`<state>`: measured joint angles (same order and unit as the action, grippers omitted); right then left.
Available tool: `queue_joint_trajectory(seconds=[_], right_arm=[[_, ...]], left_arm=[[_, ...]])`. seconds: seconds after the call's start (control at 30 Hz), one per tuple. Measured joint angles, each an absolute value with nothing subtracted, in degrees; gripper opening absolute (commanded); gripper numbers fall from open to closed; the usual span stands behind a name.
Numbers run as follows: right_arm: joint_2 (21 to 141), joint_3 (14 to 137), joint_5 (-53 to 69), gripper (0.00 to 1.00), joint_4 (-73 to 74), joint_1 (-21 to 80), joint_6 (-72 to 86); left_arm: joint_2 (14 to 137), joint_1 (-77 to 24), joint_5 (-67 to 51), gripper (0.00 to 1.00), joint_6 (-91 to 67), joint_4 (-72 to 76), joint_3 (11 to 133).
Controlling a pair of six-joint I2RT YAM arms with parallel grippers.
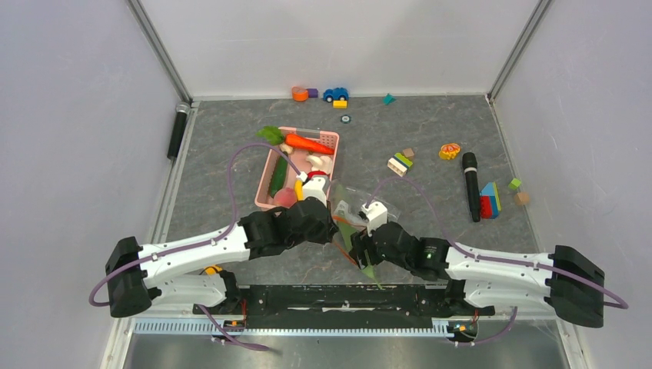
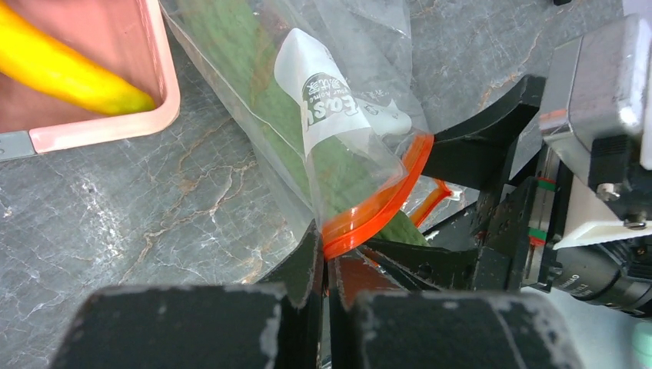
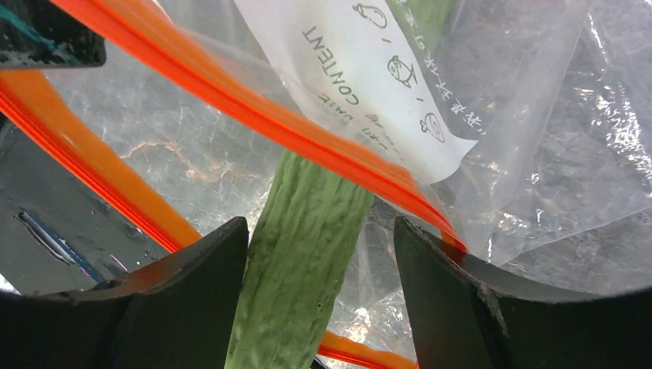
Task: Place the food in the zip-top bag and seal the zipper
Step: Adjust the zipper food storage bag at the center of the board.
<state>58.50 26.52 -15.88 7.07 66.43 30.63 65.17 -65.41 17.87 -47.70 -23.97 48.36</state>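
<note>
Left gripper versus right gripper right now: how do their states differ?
The left gripper is shut on the bag's orange zipper; the right gripper stands open around the cucumber, not pinching it. Both meet at the zip-top bag mouth, where the cucumber sits half inside.

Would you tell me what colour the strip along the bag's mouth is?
Orange-red; the strip along the bag shows best in the right wrist view.
</note>
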Motion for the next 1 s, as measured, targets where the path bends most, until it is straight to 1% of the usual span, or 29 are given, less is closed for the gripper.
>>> queue_joint_trajectory(seconds=[0.1, 0.13, 0.17, 0.2, 0.23, 0.27, 0.3, 0.33, 0.37, 0.47, 0.6, 0.7, 0.77, 0.93, 1.0], right_arm=[[58.54, 24.71, -16.56, 0.75, 4.82, 67.46, 32.03], [58.54, 23.9, -16.64, 0.72, 3.77, 67.83, 32.47], [58.5, 23.07, -16.64, 0.67, 2.87, 68.1, 32.86], [58.43, 22.22, -16.6, 0.6, 1.85, 68.34, 33.12], [58.43, 21.23, -16.51, 0.5, 0.67, 68.69, 33.32], [58.43, 20.69, -16.36, 0.37, 0.1, 68.88, 33.19], [58.43, 20.05, -16.32, 0.29, -0.54, 69.19, 33.3], [58.43, 19.75, -16.14, 0.22, -0.82, 69.36, 32.84], [58.35, 19.59, -15.92, 0.18, -0.97, 69.58, 32.47], [56.64, 19.57, -15.38, 0.14, -1.3, 70.24, 30.83], [51.44, 19.55, -15.77, 0.09, -1.26, 70.5, 27.97], [48.18, 19.46, -16.43, 0.07, -1.63, 70.5, 25.98], [46.3, 19.22, -16.91, 0.06, -1.96, 70.5, 24.82], [44.53, 19.05, -18.33, 0.05, -1.65, 70.5, 22.2], [43.92, 19.2, -19.18, 0.04, 0.36, 70.52, 21.71]], left_arm=[[65.19, -65.45, 17.85, 0.02, -47.97, -23.94, 48.36], [65.23, -65.45, 17.8, 0.02, -47.99, -23.92, 48.36], [65.28, -65.45, 17.72, 0.02, -47.99, -23.92, 48.36], [65.36, -65.45, 17.65, 0.02, -48.01, -23.92, 48.36], [65.52, -65.47, 17.63, 0.02, -48.01, -23.92, 48.36], [65.65, -65.47, 17.63, 0.02, -47.99, -23.92, 48.36], [65.82, -65.47, 17.63, 0.02, -47.99, -23.9, 48.38], [66.0, -65.49, 17.63, 0.02, -47.99, -23.9, 48.38], [66.11, -65.49, 17.63, 0.02, -47.99, -23.92, 48.38], [66.13, -65.49, 17.89, 0.02, -47.97, -24.43, 48.73], [66.11, -65.49, 18.63, 0.03, -47.92, -25.78, 50.33], [65.93, -65.49, 19.53, 0.1, -47.64, -26.74, 51.59], [65.93, -65.49, 20.1, 0.1, -47.27, -27.51, 52.66], [66.04, -65.49, 23.09, 0.02, -46.63, -29.8, 56.03], [66.32, -65.49, 24.91, 0.02, -46.57, -31.14, 57.74]])
